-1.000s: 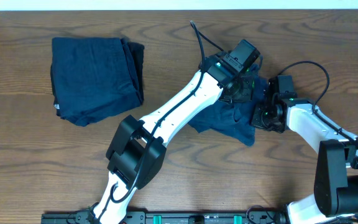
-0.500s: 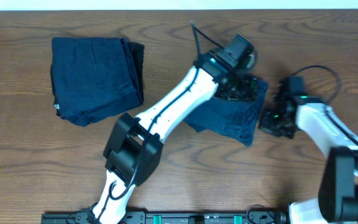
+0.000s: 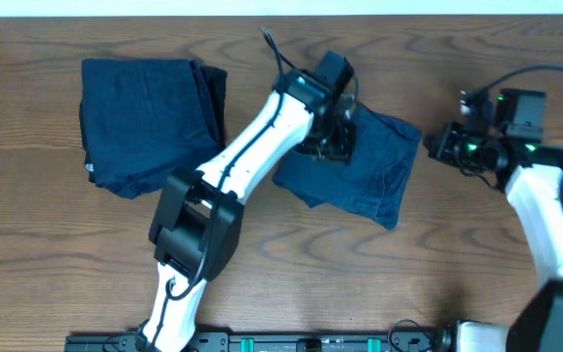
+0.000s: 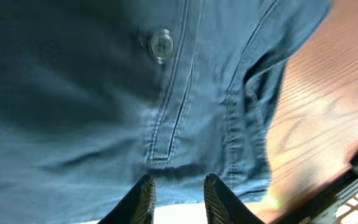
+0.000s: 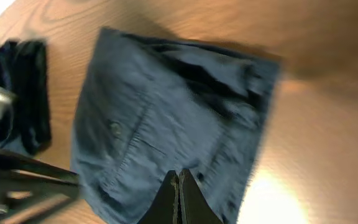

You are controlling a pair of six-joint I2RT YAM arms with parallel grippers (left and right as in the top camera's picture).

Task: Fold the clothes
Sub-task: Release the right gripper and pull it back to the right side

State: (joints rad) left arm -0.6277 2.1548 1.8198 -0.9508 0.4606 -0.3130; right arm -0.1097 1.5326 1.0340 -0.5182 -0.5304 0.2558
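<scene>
Wood-grain table (image 3: 57,244) runs under everything you see, and the clothes lie on it in two places. One dark blue garment (image 3: 384,171) is folded into a rough rectangle at the middle of the table, a little right of centre; a stack of folded dark blue pieces (image 3: 145,122) sits well apart from it at the upper left. Your left gripper (image 3: 332,143) is above the upper left part of the middle garment. Your left wrist camera gives what the overhead cannot: a pale button (image 4: 161,43), the stitched seams running down from it, and the two fingers (image 4: 145,194) standing a little apart with their tips in the air above the cloth. No fold is caught between them. Your right gripper (image 3: 440,145) hangs over bare wood just right of the middle garment, apart from it, its fingers (image 5: 178,193) pressed together on nothing. Your right wrist camera, blurred, looks across that garment toward the stack (image 5: 17,93) beyond. A small pale tag (image 3: 90,168) shows at the stack's lower left edge, too small to read.
</scene>
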